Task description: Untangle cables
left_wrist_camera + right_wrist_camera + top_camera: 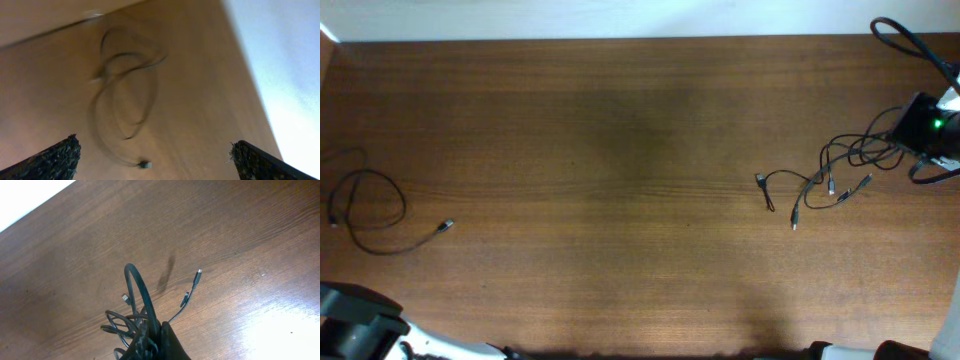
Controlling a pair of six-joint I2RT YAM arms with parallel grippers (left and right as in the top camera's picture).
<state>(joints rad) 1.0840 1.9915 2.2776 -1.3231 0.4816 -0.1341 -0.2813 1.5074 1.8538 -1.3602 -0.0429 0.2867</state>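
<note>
A brown wooden table (pixel 620 110) is seen from above. Near its left edge, one loose cable (pixel 368 205) lies in an open loop, with a grey plug at its free end. Well apart, on the right, the tangled cables (pixel 825 180) spread several plug ends over the wood and lead to the right gripper (pixel 905 135) by the right edge.

Only the right wrist camera shows the grip. Its dark fingers (pixel 172 342) are clenched on the bunched strands, loops arch up from them, and three plug ends show against the wood.

The blurred left wrist view shows the left gripper (pixel 152 160) with fingertips wide apart, grasping nothing, above the loose cable. From overhead, only part of the left arm (pixel 360 325) shows, at the bottom left corner.
</note>
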